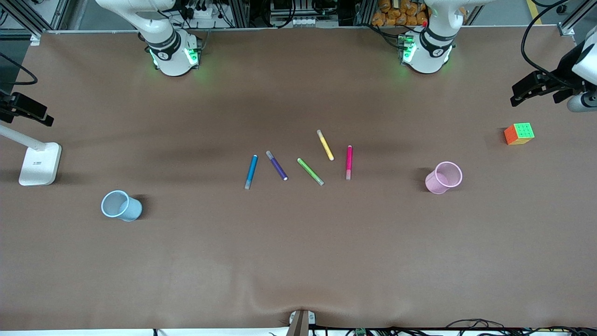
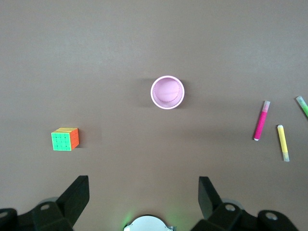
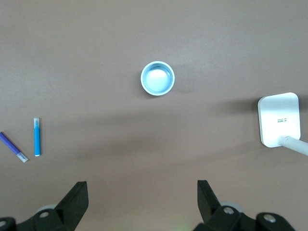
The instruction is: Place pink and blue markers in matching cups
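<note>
The pink marker [image 1: 349,162] and the blue marker [image 1: 251,171] lie flat mid-table in a row of pens. The pink cup [image 1: 443,178] stands upright toward the left arm's end. The blue cup [image 1: 121,206] stands upright toward the right arm's end. My left gripper [image 2: 143,185] is open and empty, high over the table, with the pink cup [image 2: 167,92] and pink marker [image 2: 260,121] in its view. My right gripper [image 3: 143,188] is open and empty, high over the table, with the blue cup [image 3: 158,78] and blue marker [image 3: 37,137] in its view. Both grippers show in the front view.
A dark purple pen [image 1: 276,165], a green pen [image 1: 310,171] and a yellow pen [image 1: 325,145] lie between the two markers. A colour cube [image 1: 518,133] sits toward the left arm's end. A white lamp base [image 1: 40,163] stands at the right arm's end.
</note>
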Robot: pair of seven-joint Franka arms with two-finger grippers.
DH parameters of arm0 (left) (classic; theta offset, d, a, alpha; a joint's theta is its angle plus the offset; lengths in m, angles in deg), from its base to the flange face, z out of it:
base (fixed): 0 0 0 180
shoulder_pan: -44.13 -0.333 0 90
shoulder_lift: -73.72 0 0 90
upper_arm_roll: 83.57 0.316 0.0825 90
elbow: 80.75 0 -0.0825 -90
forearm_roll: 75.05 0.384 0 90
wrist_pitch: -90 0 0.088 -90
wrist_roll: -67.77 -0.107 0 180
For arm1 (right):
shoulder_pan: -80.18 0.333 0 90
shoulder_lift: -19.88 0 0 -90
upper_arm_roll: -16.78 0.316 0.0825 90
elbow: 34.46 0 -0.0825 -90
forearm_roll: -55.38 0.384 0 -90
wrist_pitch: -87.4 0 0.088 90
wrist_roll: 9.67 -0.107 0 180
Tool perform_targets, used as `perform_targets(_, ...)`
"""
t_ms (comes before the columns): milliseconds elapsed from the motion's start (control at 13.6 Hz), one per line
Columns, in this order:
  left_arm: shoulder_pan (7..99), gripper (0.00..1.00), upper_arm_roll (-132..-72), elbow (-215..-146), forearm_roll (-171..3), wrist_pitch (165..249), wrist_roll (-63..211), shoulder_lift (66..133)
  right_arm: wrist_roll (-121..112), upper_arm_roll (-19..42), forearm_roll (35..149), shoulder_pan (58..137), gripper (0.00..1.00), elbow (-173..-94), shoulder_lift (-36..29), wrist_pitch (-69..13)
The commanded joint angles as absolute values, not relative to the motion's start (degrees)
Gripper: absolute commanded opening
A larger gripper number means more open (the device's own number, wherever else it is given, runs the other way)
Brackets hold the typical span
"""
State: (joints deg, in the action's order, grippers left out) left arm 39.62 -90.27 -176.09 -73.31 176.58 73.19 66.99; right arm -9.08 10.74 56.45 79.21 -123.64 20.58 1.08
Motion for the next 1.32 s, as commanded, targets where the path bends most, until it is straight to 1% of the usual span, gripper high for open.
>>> perform_targets(0,39.47,1.00,-90.51,-174.88,-72.76,176.39,72.34,67.83,-9.67,11.51,56.34,78.25,1.00,-122.79,20.40,1.89)
perform_targets(220,39.47,1.00,-90.51,-173.91,-72.68,176.48,72.25,68.36,-9.58,11.51,56.43,78.25,1.00,-122.79,20.32,1.80)
perform_targets(514,40.70,1.00,-90.86,-169.53,-74.34,176.48,72.08,71.60,-9.67,11.51,56.43,78.25,1.00,-122.79,20.32,1.80)
perform_targets(807,44.21,1.00,-93.75,-169.08,-75.14,177.01,73.57,74.59,-9.67,11.51,56.43,78.25,1.00,-122.79,20.23,1.80)
perform_targets(1027,46.06,1.00,-96.30,-168.90,-76.89,179.11,76.98,78.02,-9.67,11.60,56.43,78.34,1.00,-122.79,20.14,1.80)
perform_targets(1247,50.62,1.00,-97.28,-168.90,-76.72,179.47,86.12,83.90,-9.67,11.60,56.43,78.34,1.00,-122.79,20.14,1.80)
